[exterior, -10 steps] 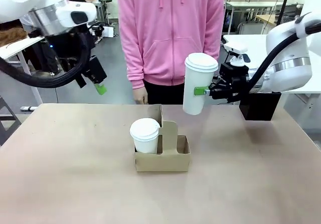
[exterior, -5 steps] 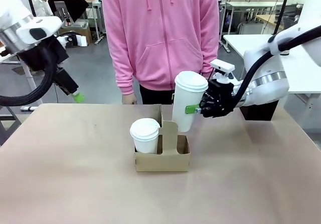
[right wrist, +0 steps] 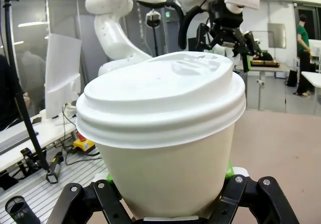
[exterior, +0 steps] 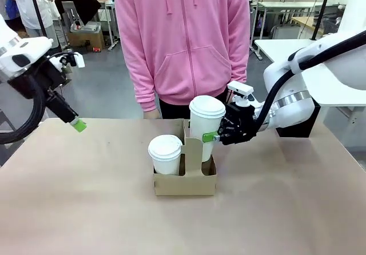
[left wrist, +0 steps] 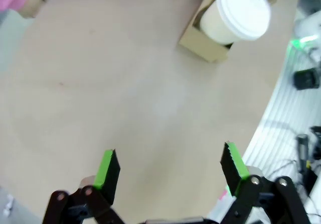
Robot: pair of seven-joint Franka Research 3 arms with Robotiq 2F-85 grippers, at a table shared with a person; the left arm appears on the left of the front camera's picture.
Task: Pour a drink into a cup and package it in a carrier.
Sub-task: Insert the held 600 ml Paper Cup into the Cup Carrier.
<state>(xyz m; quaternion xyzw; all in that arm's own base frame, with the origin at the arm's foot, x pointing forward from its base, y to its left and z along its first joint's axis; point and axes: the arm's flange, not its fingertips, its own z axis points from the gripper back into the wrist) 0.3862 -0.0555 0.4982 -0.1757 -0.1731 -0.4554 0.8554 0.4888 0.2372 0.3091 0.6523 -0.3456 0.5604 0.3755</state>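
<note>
Nearest, on the brown table (exterior: 86, 209), sits the carrier (exterior: 185, 182), its long side running left to right across the front view and its central handle panel standing straight up. One lidded cup (exterior: 165, 154) stands upright in the carrier's left slot, lid up. Just beyond and to the right, the right gripper (exterior: 213, 136) has its fingers clamped on the side of a second cup (exterior: 205, 126) (green pad showing against the white wall); that cup is held upright, long axis vertical, lid on top, its lower end dipping behind the handle panel at the carrier's right slot. Whether its base rests on the carrier floor I cannot tell. From the right wrist, the same cup (right wrist: 163, 133) stands between the black fingers. Off to the far left, the left gripper (exterior: 78, 124) hangs over the table edge, well apart from the carrier; in its wrist view the fingers (left wrist: 107, 170) stand wide apart, holding nothing. Farthest, a person in a pink hoodie (exterior: 183, 38) stands at the table's far side.
</note>
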